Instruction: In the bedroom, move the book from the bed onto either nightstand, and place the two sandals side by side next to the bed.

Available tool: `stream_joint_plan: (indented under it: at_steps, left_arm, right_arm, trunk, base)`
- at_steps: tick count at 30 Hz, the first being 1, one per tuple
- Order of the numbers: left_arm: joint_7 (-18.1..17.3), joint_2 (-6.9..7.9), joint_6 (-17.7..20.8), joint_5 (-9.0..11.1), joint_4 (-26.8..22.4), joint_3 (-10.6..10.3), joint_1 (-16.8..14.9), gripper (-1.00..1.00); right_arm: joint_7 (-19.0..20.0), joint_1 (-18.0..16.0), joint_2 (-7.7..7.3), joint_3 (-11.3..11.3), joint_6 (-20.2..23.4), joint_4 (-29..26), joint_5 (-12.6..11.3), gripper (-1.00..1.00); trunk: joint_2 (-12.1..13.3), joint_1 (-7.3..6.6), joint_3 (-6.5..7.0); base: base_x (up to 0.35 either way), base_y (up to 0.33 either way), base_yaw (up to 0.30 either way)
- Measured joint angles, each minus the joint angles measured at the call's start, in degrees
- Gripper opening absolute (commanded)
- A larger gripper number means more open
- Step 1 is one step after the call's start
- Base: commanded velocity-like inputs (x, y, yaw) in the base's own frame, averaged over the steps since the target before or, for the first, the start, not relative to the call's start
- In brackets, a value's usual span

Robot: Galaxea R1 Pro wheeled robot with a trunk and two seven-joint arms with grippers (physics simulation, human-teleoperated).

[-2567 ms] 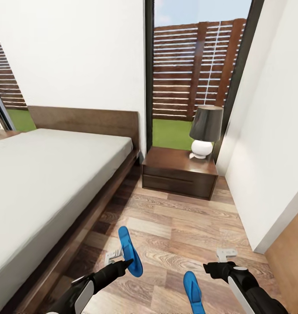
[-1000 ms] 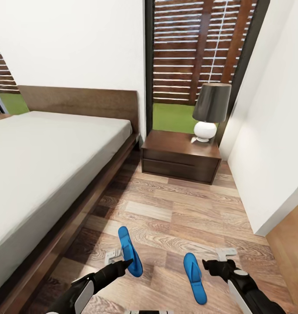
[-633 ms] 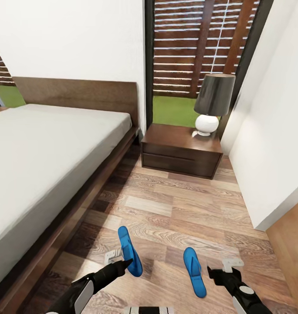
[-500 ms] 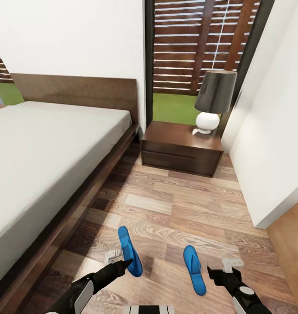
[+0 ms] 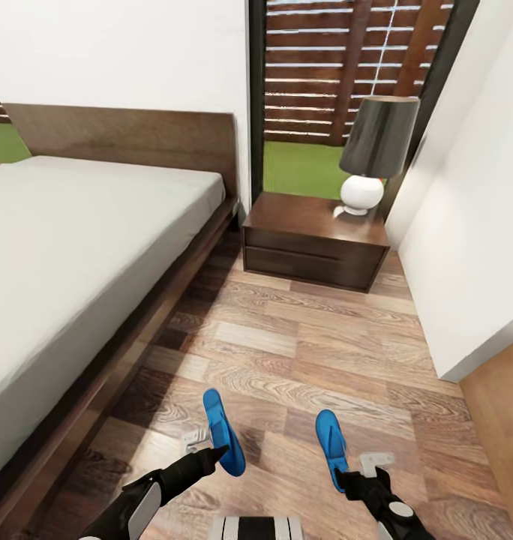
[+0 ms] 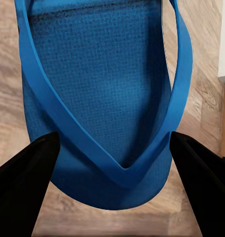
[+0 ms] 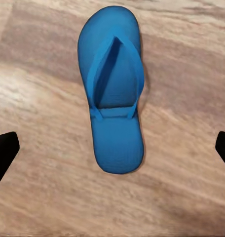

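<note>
1. My left gripper [image 5: 202, 444] is clamped on one blue sandal [image 5: 223, 431], lifted clear of the wood floor [image 5: 301, 352], just out from the side rail of the bed [image 5: 76, 247]. In the left wrist view, that held sandal [image 6: 100, 98] sits between my two dark fingers [image 6: 23, 182], strap side facing the camera.
2. My right gripper [image 5: 365, 469] is spread wide and holds nothing. It hovers over the second sandal [image 5: 331, 448], which lies flat on the floor. In the right wrist view, this second sandal [image 7: 115, 94] lies between my fingertips [image 7: 4, 150], which sit far apart at the frame's sides.
3. The nightstand [image 5: 313, 240] stands against the window wall beside the bed's headboard, with a lamp [image 5: 373, 154] at its back corner.
4. My judgement of progress: one sandal is in hand, the other is not yet gripped, and the pair still needs setting down together beside the bed.
5. The book is nowhere on the visible mattress or the nightstand top. The bed's far side and foot are cut off, so I cannot say where it lies.
</note>
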Motion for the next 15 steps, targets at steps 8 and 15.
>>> stream_joint_plan:
  at_steps: [8,15]
  left_arm:
    - [-0.09,0.09,0.06,0.01,0.0,0.14,0.0,-1.0]
    - [-0.32,2.7,0.18,0.31,-0.96,0.49,-0.01,-1.0]
  right_arm:
    - [-0.03,0.0,0.13,3.56,-0.02,0.12,0.04,1.0]
    - [-0.03,0.0,-0.04,3.35,0.13,-1.62,-0.05,1.0]
  trunk:
    - [-0.11,0.21,-1.77]
    - [-0.2,0.39,-3.32]
  base:
    - [0.0,0.0,0.0]
    - [0.0,0.0,0.0]
